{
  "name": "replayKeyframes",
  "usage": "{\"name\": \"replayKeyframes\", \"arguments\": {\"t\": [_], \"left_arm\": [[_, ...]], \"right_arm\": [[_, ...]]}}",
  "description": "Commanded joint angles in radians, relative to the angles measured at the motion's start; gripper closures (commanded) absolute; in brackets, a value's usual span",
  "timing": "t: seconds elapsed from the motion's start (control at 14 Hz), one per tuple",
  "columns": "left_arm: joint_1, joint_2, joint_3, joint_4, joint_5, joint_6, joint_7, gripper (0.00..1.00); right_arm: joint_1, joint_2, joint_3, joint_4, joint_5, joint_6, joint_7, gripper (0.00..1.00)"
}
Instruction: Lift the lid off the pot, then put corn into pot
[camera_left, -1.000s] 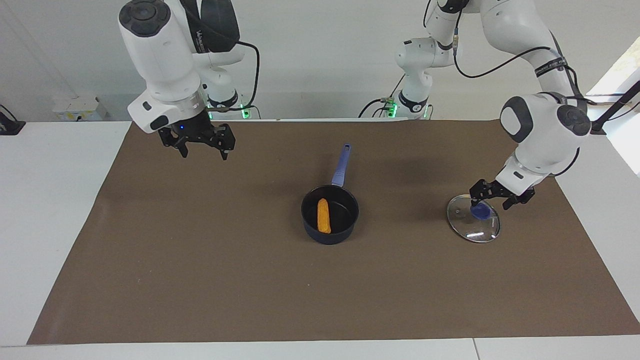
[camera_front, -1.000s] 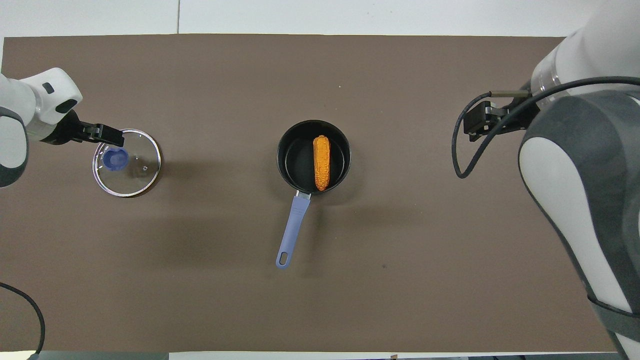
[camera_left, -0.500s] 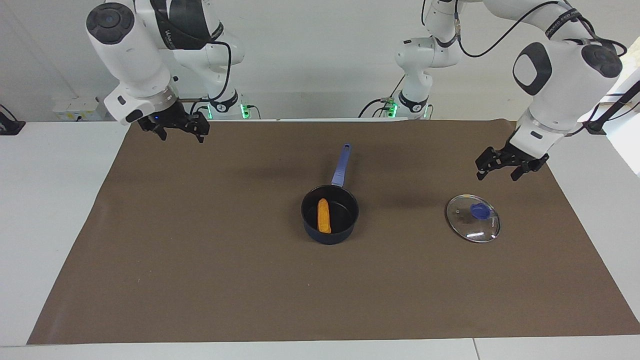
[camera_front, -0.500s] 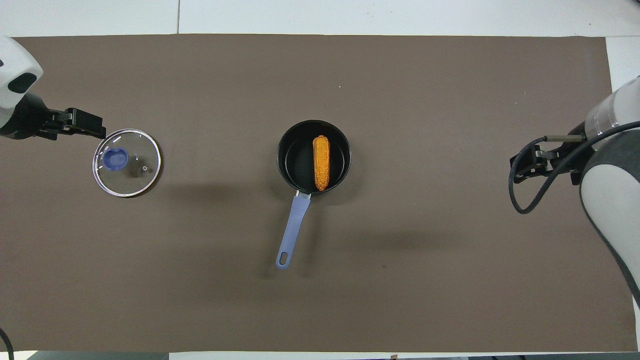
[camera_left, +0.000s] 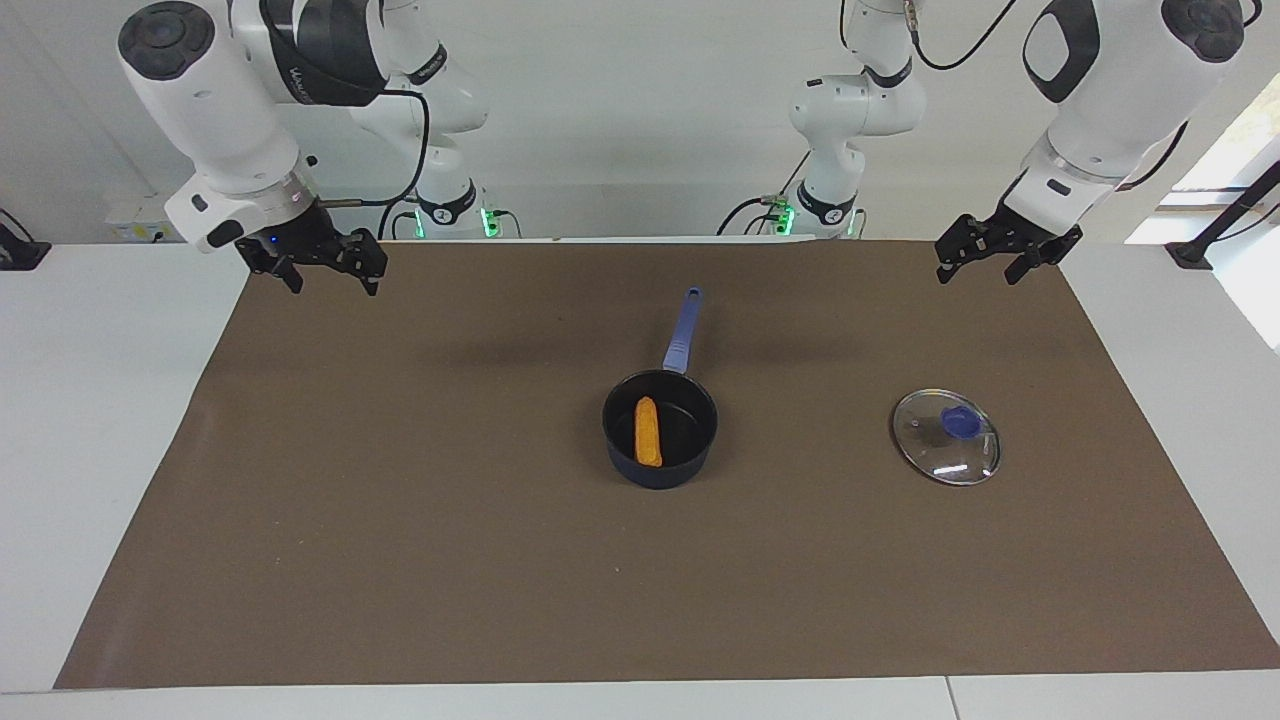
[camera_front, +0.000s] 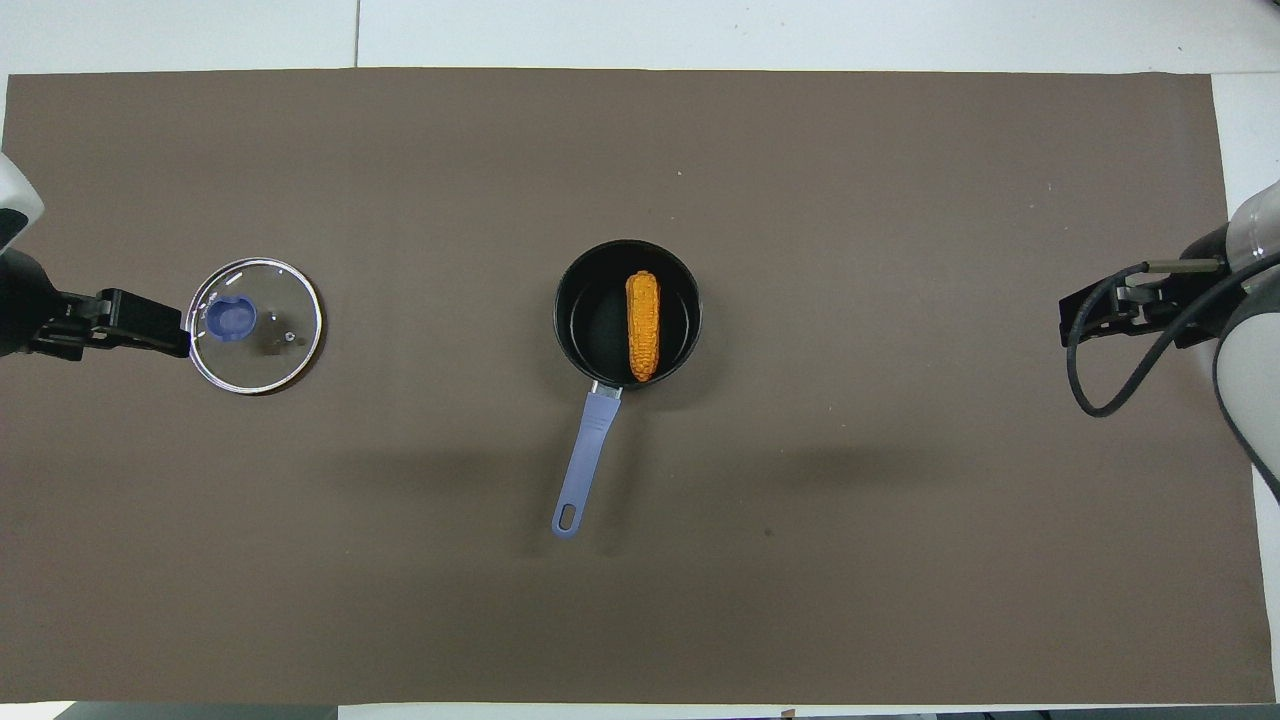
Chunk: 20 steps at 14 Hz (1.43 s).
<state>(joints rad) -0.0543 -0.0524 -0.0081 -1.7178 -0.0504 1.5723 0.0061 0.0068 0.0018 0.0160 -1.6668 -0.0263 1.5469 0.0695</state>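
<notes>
Resting inside the pot (camera_left: 660, 430), we find the corn (camera_left: 647, 432); the lid (camera_left: 946, 437) lies apart. Left gripper (camera_left: 993, 262) and right gripper (camera_left: 325, 275) hang raised, fingers spread, empty.

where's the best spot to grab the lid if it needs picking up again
Probably by the blue knob at the centre of the lid, coming straight down from above. The lid lies flat on the brown mat toward the left arm's end of the table, so its thin metal rim offers little to pinch, while the knob stands up proud of the glass. The fingers would close across the knob.
</notes>
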Motion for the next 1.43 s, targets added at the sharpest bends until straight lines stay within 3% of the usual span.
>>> {"name": "replayKeyframes", "arguments": {"t": [0.0, 0.43, 0.71, 1.36], "left_arm": [[-0.012, -0.03, 0.013, -0.057, 0.021, 0.075, -0.017, 0.0], [-0.045, 0.035, 0.016, 0.099, 0.07, -0.034, -0.025, 0.0], [-0.048, -0.003, 0.013, 0.015, 0.07, 0.009, -0.026, 0.0], [-0.041, -0.015, 0.007, -0.011, 0.064, 0.009, -0.023, 0.0]], "right_arm": [[-0.018, 0.042, 0.002, 0.067, 0.011, -0.016, -0.019, 0.0], [-0.013, 0.038, -0.014, 0.053, 0.011, -0.031, -0.02, 0.0], [-0.002, 0.033, -0.034, 0.041, 0.011, -0.033, -0.022, 0.0], [-0.002, 0.04, -0.05, 0.059, 0.011, -0.024, -0.022, 0.0]]}}
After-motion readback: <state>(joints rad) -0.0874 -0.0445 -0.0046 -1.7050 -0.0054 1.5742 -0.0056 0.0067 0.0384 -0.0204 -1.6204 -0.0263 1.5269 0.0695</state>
